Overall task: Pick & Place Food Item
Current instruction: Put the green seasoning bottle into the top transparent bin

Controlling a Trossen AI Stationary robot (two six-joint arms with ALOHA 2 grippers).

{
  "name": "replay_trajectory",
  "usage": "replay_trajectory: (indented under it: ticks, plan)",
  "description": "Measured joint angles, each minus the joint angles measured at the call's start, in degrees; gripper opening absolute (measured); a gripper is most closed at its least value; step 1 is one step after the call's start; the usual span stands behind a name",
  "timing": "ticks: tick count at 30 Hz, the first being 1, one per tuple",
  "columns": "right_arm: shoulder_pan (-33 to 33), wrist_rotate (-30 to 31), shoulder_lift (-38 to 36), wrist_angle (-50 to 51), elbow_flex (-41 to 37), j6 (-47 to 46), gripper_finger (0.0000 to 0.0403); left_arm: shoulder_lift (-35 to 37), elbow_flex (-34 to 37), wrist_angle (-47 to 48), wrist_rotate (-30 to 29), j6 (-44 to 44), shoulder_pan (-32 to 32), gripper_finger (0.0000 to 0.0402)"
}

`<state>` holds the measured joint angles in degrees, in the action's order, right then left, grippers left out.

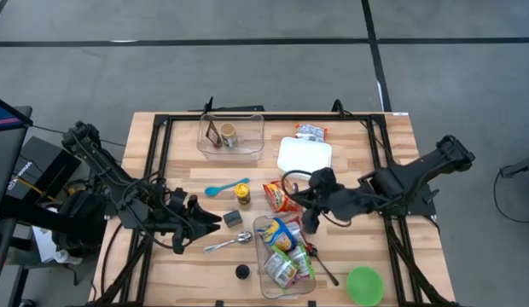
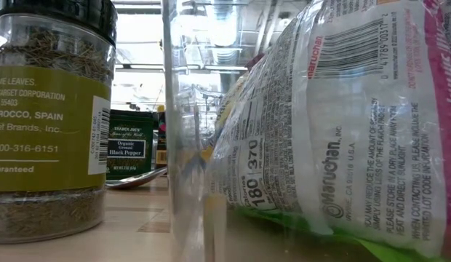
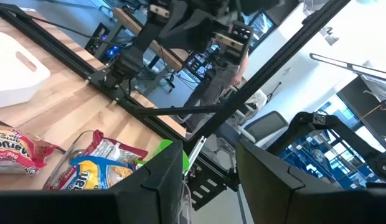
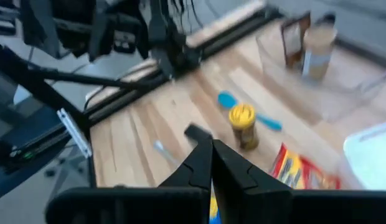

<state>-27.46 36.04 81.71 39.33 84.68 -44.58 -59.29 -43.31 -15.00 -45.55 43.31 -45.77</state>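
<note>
A clear bin (image 1: pixel 286 256) near the table's front holds several food packets (image 1: pixel 281 239); the low view shows a Maruchan noodle packet (image 2: pixel 342 124) behind its wall. A red noodle packet (image 1: pixel 281 196) lies flat on the table just beyond the bin. My right gripper (image 1: pixel 311 223) hangs above the bin's far right corner, and its fingers (image 4: pixel 211 158) are shut with nothing between them. My left gripper (image 1: pixel 209 223) waits to the left of the bin, pointing level toward it. Its fingers (image 3: pixel 162 180) stand open and empty.
A second clear bin (image 1: pixel 230 135) with jars stands at the far edge, a white tray (image 1: pixel 305 155) and a packet (image 1: pixel 311 131) beside it. A blue spoon (image 1: pixel 226 188), yellow-lidded jar (image 1: pixel 241 194), pepper tin (image 1: pixel 234 218), metal spoon (image 1: pixel 229 243), black cap (image 1: pixel 242 272) and green bowl (image 1: pixel 364 286) lie around.
</note>
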Motion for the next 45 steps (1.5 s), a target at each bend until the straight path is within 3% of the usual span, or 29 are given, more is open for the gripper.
replay_trajectory:
  ticks: [3, 13, 17, 25, 36, 45]
  plan:
    - [-1.18, 3.15, 0.52, -2.29, 0.0, 2.78, 0.0002, 0.0, 0.0, 0.02, 0.03, 0.0, 0.01, 0.0144]
    - [-0.31, 2.85, 2.13, -2.32, -0.04, 4.13, 0.0002, 0.0, 0.0, 4.64, 0.15, -5.66, -0.01, 0.0144]
    - [-0.09, 3.01, 2.02, -2.11, -0.02, 4.11, 0.0002, -0.02, 0.0, 14.98, 1.28, -6.04, -0.01, 0.0144]
    - [-0.12, 3.01, 2.01, -2.09, -0.02, 4.09, 0.0001, -0.04, 0.0, 38.45, 1.95, 6.96, 0.0, 0.0144]
    - [0.09, 4.79, 2.02, -2.08, -0.02, 4.06, 0.0001, -4.37, 0.0, 63.92, 12.21, 22.86, 1.0, 0.0104]
    - [0.85, 5.0, 2.01, -2.08, -0.02, 4.1, 0.0001, -13.3, 0.0, 59.42, 21.24, 23.47, 4.24, 0.0041]
